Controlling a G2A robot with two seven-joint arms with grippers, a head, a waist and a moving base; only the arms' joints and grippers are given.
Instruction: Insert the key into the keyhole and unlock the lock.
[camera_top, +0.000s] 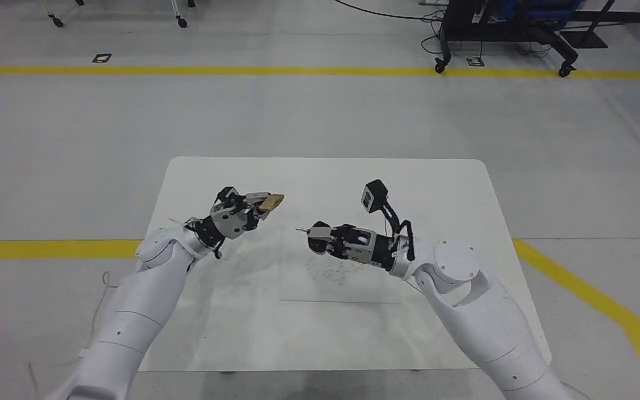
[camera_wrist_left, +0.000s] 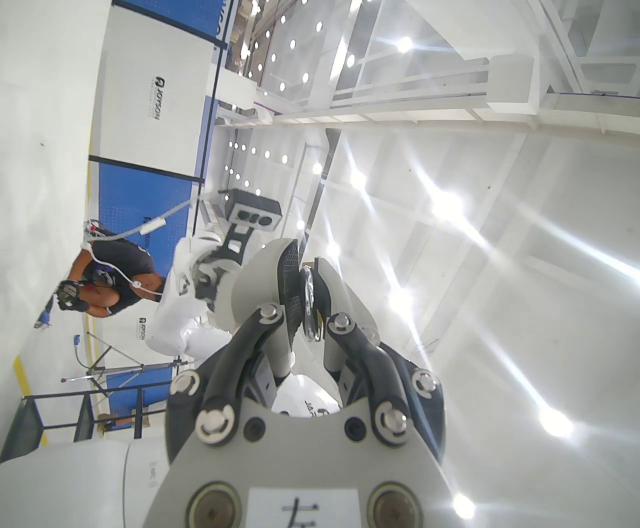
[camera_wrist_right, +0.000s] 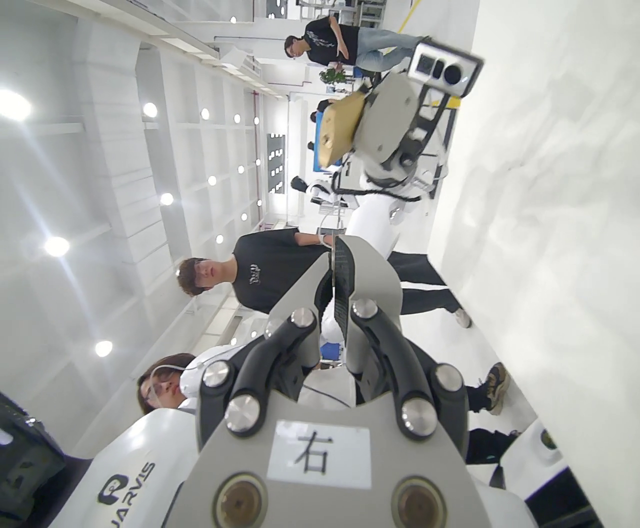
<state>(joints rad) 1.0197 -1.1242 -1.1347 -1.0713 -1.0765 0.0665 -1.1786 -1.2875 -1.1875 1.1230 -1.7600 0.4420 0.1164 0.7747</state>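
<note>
Two pinches face each other, apart: the left gripper (camera_top: 249, 211) clamps a brass padlock (camera_top: 270, 202) that juts past its fingertips, and the right gripper (camera_top: 316, 236) nips the key (camera_top: 299, 231). Alignment seems in hand; next, the key tip must meet the keyhole squarely.

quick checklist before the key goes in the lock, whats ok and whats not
1. left gripper clamped on the lock: ok.
2. right gripper clamped on the key: ok.
3. key tip pointing toward the lock, with an open gap between them: ok.
4. key blade's height and roll matched to the lock's opening: cannot tell.
5. Both held up above the table, nothing in the path between them: ok.
</note>
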